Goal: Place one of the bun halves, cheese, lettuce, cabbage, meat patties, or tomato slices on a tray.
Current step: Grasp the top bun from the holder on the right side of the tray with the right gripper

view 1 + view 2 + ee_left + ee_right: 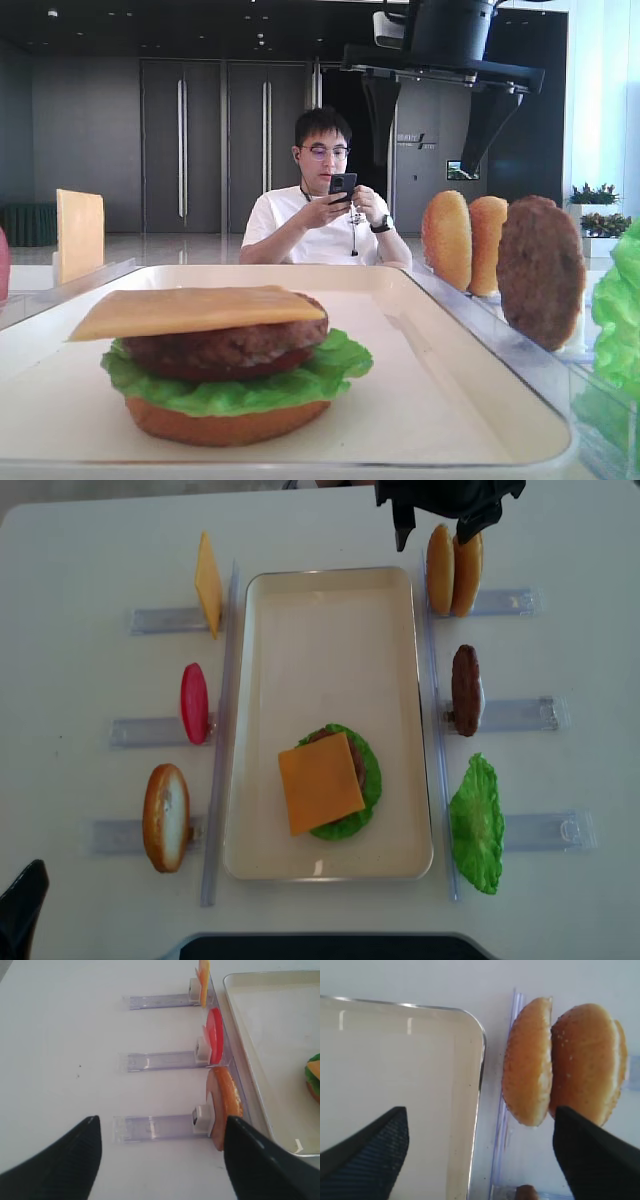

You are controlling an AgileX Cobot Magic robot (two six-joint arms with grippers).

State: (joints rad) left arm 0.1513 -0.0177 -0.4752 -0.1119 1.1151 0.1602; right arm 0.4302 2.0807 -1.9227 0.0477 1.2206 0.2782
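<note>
On the tray (440, 350) in the low front view, you see a stacked burger: bottom bun, lettuce (240, 385), meat patty (225, 345) and a cheese slice (195, 310) on top. Your right gripper (440, 110) hangs above the bun halves (447, 240) standing upright right of the tray, beside a spare patty (540, 270); a seated man (325, 200) looks at a phone behind.

Looking through your right wrist camera, the fingers (592, 1155) stand wide apart, nothing between them, the seeded buns (555, 1062) just beyond the tray corner.

Your left wrist camera shows dark fingers (260, 1160) spread wide over three clear holders (160, 1127), gripping nothing.

From overhead, your right gripper (435, 525) sits at the far right corner, over the bun pair.
</note>
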